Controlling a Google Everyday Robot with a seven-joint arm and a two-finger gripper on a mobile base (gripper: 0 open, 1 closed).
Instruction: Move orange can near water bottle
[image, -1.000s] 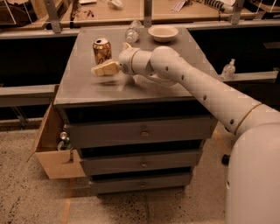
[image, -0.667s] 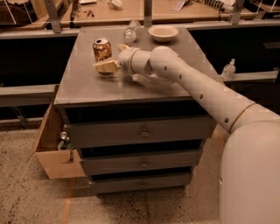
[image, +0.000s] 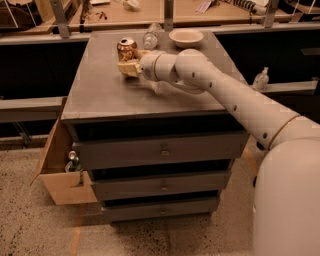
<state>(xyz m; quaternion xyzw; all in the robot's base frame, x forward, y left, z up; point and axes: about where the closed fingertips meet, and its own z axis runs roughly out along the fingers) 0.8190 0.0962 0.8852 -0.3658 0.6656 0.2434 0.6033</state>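
The orange can (image: 127, 49) stands upright at the back left of the grey cabinet top (image: 105, 90). My gripper (image: 129, 67) is at the can's lower part and closing on it, with the white arm reaching in from the right. The water bottle (image: 151, 36) lies at the back edge of the top, a short way right of and behind the can. There is a small gap between can and bottle.
A white bowl (image: 186, 37) sits at the back right of the top, next to the bottle. A clear pump-top bottle (image: 260, 79) stands on a ledge to the right. An open cardboard box (image: 60, 175) with bottles stands at the cabinet's lower left.
The can and my gripper have moved together to the right and slightly back, closer to the water bottle. The bottle and bowl have not moved.
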